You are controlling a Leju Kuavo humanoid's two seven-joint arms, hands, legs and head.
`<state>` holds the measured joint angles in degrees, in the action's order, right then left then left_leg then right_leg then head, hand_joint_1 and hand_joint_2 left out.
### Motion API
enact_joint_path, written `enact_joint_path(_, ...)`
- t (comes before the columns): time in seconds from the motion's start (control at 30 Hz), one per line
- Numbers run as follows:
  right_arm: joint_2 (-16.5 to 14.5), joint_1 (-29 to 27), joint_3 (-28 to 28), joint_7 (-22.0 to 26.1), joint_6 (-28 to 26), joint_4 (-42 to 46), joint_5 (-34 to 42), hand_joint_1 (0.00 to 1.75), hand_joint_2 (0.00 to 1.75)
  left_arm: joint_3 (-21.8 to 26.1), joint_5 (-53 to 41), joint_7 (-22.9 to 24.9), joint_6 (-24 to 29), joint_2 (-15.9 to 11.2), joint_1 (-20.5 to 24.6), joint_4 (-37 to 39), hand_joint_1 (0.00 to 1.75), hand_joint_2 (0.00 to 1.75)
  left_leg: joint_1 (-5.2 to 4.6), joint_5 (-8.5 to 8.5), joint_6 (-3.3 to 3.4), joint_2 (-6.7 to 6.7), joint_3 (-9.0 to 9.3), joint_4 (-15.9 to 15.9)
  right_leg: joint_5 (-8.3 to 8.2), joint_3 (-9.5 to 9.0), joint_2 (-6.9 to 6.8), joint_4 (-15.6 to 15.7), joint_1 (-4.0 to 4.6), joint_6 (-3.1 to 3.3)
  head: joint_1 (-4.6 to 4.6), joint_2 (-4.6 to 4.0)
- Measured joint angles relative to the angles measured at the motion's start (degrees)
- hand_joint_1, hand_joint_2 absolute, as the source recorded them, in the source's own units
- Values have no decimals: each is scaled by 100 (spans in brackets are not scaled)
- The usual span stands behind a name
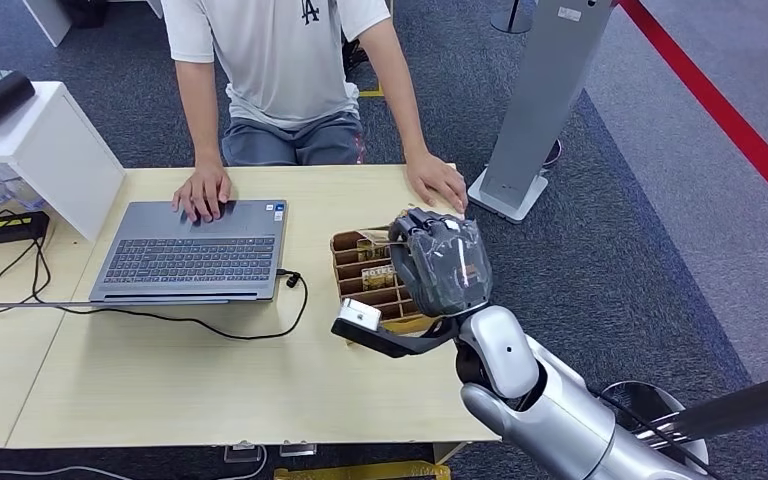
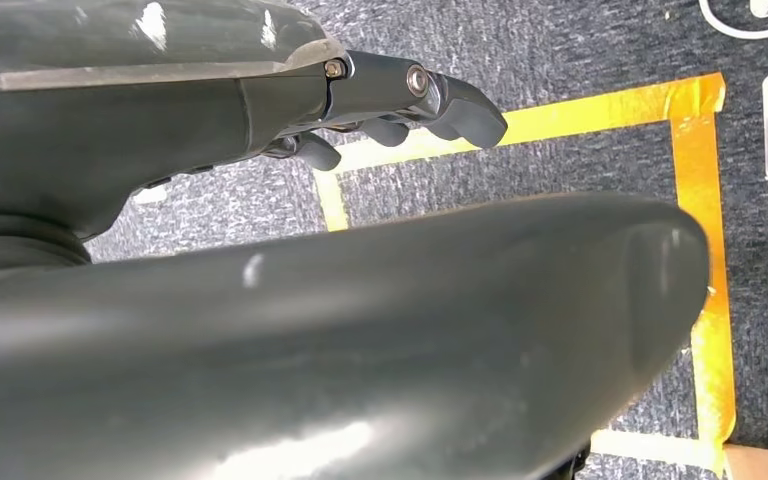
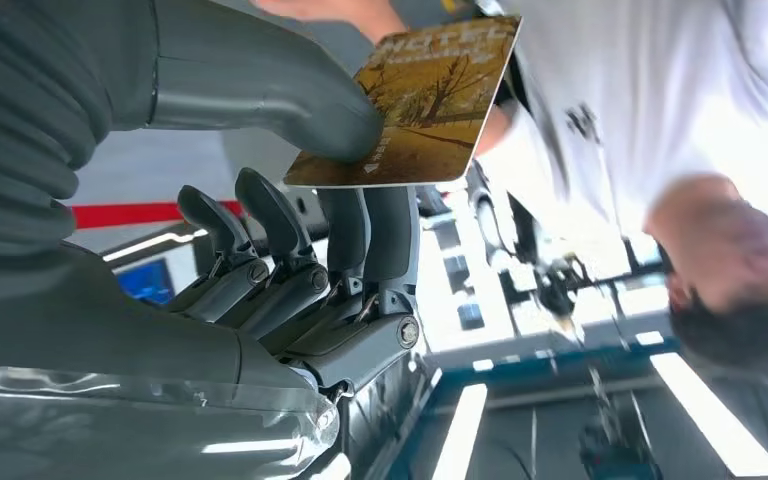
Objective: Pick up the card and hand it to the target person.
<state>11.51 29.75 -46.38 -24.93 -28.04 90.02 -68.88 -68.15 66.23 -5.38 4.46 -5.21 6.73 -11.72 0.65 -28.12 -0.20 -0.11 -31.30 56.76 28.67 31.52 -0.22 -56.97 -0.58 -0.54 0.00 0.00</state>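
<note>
The right robot hand (image 3: 290, 250) is raised over the card box (image 1: 365, 272), thumb and fingers pinching the card (image 3: 415, 105) towards the seated person (image 1: 280, 70); the left robot hand (image 2: 390, 110) hangs empty, fingers loosely apart.

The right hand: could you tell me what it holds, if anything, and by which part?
The right hand holds the hotel card, pinched near one edge between the thumb and the fingers.

I'm in an office: grey carpet (image 1: 640, 250) marked with yellow tape (image 1: 730, 120), a pale wooden surface (image 1: 160, 380) carrying an open laptop (image 1: 195, 250) and its cable (image 1: 210, 322), a person (image 1: 290, 80) seated opposite me.
</note>
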Motion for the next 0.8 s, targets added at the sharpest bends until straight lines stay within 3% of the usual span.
enact_joint_path(0.4, -305, -29, 0, 397, -1170, -1057, -257, 155, 175, -57, -37, -22, -28, -4, 2, 12, 0, 0, 1, 2, 0, 10, 8, -8, -5, -8, 10, 8, 1, 1, 0, 0)
enact_joint_path(0.8, -363, -61, 96, 471, -1176, -1263, -267, 155, 175, -100, -66, -66, -133, -43, 10, -6, 0, 0, 1, 1, 0, 7, 2, -4, -4, -3, 6, 3, 1, 0, 0, 0)
